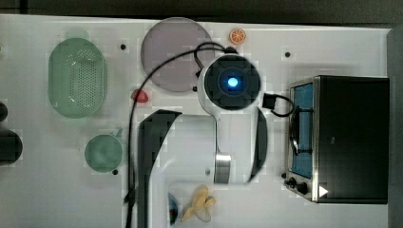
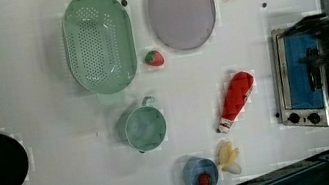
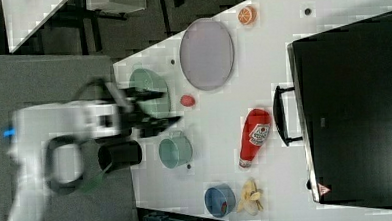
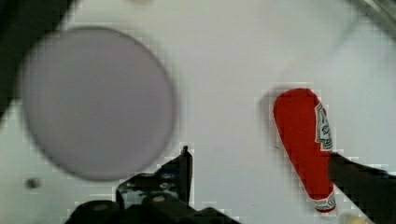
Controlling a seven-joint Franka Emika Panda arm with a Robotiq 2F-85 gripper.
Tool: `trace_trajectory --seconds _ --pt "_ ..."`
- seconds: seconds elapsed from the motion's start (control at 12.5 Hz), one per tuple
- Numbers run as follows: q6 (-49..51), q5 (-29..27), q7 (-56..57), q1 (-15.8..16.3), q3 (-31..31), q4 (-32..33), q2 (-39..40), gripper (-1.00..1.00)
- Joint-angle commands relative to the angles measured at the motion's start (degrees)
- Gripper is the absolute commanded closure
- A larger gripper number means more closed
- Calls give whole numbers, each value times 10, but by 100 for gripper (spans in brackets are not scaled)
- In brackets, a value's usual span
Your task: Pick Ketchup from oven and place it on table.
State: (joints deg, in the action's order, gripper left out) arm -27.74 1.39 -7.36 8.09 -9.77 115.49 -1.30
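One blue bowl (image 2: 199, 175) holds a small red item.

A white arm (image 1: 190, 142) with black joints, a blue light, black cables, and a black end effector (image 3: 159, 108).

1. The Ketchup (image 2: 237, 99) is a slim red squeeze bottle with a white cap and white label. It lies flat on its side, apart from the oven, in front of the door; in the left view its cap points down and left.
2. The oven (image 2: 314, 75) is boxy and black with a silver front frame, blue-tinted glass door, dark handle and black knobs.
3. The table (image 2: 59, 140) is flat and white with small dark holes.
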Motion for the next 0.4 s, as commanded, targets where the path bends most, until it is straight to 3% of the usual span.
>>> trace_trajectory --seconds 0.08,0.4 --pt "91 -8 -20 10 2 -104 -36 -100" --pt "240 -8 -19 10 2 -192 -40 -100"
